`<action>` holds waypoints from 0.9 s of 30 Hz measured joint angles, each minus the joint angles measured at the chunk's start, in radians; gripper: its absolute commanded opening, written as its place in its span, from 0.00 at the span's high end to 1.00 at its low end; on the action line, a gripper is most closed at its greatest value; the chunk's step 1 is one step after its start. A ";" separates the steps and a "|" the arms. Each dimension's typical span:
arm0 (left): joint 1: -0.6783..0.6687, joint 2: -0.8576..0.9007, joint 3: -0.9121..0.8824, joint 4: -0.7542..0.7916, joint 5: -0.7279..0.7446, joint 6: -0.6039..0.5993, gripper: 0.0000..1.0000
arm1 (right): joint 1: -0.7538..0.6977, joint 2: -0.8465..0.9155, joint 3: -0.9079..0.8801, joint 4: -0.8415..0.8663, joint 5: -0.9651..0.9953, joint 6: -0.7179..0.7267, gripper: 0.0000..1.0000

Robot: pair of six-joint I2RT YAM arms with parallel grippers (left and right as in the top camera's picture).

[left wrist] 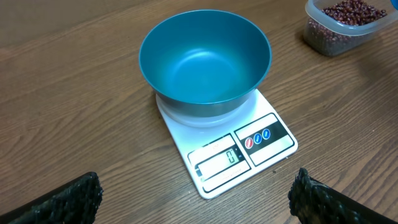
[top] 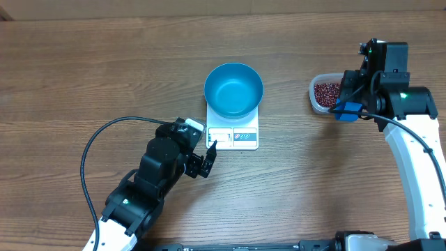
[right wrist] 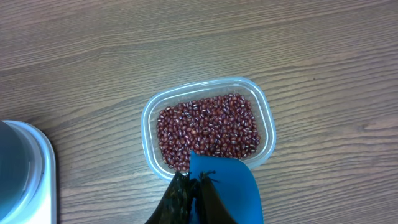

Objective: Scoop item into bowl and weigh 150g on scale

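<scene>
**Bowl on the scale, scoop held at the bean tub**

The blue bowl (top: 233, 90) sits on the back part of the white scale (top: 233, 137), whose display along the front edge reads zero. The left gripper (top: 207, 159) hovers just off the scale's front left corner, fingers spread wide, gripping nothing. Well to the right of the scale stands a clear plastic tub (right wrist: 268, 118), with the red-brown beans (right wrist: 208, 127) inside it. The right gripper (right wrist: 196, 196) hangs at the tub's side farther from the scale, fingers pressed together on a small blue scoop (right wrist: 227, 186). The scoop's front edge overlaps the tub's rim; whether it touches the beans I cannot tell. Everything rests on a wooden table (top: 104, 70).
</scene>
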 measured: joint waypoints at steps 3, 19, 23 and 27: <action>0.000 0.000 0.000 -0.004 0.001 0.000 0.01 | 0.000 0.000 0.000 0.000 0.000 0.000 0.96; 0.000 0.000 0.000 0.106 0.066 0.203 0.00 | 0.000 0.000 0.000 -0.004 0.000 0.000 0.96; 0.000 0.000 0.000 0.146 0.063 0.217 0.00 | 0.000 0.000 0.000 -0.007 0.000 0.001 0.96; 0.000 0.000 0.000 0.151 0.063 0.217 0.00 | 0.000 0.000 0.000 -0.007 0.000 0.000 0.96</action>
